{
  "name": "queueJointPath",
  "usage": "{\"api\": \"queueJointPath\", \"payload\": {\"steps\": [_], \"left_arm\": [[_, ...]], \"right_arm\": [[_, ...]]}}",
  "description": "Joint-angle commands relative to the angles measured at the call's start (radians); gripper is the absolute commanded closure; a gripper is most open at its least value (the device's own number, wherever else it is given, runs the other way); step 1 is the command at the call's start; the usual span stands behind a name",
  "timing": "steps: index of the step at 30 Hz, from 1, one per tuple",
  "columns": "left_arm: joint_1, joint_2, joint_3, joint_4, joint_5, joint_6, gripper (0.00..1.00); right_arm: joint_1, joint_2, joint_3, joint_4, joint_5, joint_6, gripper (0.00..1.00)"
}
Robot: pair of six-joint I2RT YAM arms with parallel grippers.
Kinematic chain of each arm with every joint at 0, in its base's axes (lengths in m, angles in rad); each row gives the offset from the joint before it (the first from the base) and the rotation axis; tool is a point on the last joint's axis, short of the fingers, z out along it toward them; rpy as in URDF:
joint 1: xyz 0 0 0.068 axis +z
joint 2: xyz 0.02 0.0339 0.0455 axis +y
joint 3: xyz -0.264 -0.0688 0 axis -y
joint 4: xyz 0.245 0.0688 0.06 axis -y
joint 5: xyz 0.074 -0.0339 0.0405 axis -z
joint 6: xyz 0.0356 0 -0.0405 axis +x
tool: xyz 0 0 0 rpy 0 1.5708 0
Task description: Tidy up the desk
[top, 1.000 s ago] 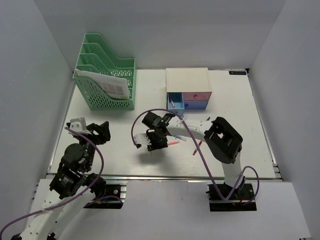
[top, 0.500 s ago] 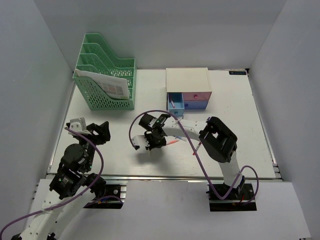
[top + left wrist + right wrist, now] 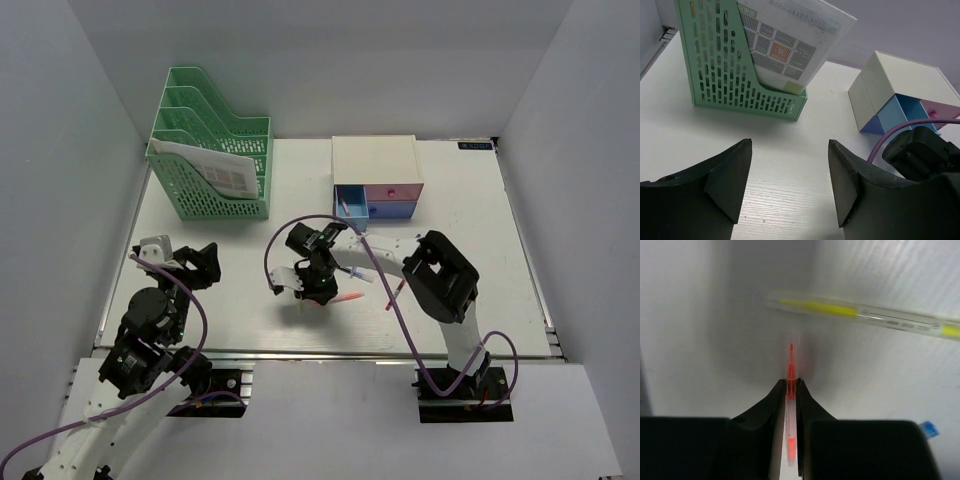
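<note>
On the white desk (image 3: 470,230) my right gripper (image 3: 318,287) points down near the middle, shut on a thin red pen (image 3: 349,299) whose end sticks out to the right. In the right wrist view the red pen (image 3: 791,360) runs straight between the fingers of the right gripper (image 3: 791,383), tip toward the desk. A yellow-and-clear pen (image 3: 865,316) lies just beyond. My left gripper (image 3: 200,262) hovers at the left, open and empty; in its own view the left gripper (image 3: 790,144) has bare desk (image 3: 780,180) between its jaws.
A green file rack (image 3: 210,150) holding papers (image 3: 790,40) stands at the back left. A white drawer box (image 3: 376,165) with pink and blue drawers sits at the back centre, one blue drawer pulled out. Another red pen (image 3: 393,297) lies beside the right arm.
My right gripper has closed from partly open onto the red pen and shifted slightly, and the pen has swung a little. The left arm has not moved.
</note>
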Motion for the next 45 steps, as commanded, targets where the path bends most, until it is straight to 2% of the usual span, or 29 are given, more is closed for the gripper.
{"api": "queueJointPath", "payload": {"steps": [1,7,11,16,20,25,30,37,45], "left_arm": [[-0.004,-0.008,-0.015,-0.006,-0.01,0.009,0.28],[-0.004,-0.002,-0.017,-0.006,-0.02,0.011,0.28],[-0.004,0.009,-0.017,-0.01,-0.028,0.013,0.28],[-0.004,0.037,-0.012,-0.021,-0.034,0.013,0.28],[-0.004,0.061,-0.014,-0.021,-0.036,0.017,0.28],[-0.004,0.09,-0.012,-0.033,-0.036,0.019,0.28],[-0.004,0.126,-0.009,-0.041,-0.019,0.017,0.28],[-0.004,0.159,-0.006,-0.044,-0.01,0.022,0.28],[-0.004,0.175,-0.007,-0.039,0.001,0.025,0.28]], "right_arm": [[-0.016,-0.109,0.02,-0.112,-0.205,0.021,1.0],[-0.047,-0.271,0.1,-0.201,-0.38,-0.043,1.0],[-0.073,-0.367,0.133,-0.184,-0.385,-0.069,1.0],[-0.117,-0.527,0.102,-0.012,-0.205,-0.084,1.0],[-0.182,-0.617,-0.001,0.248,-0.112,-0.141,1.0],[-0.278,-0.585,-0.016,0.413,-0.164,-0.206,1.0],[-0.382,-0.505,0.014,0.466,-0.354,-0.247,1.0],[-0.513,-0.436,0.005,0.555,-0.558,-0.206,1.0],[-0.573,-0.401,-0.05,0.631,-0.73,-0.144,1.0]]}}
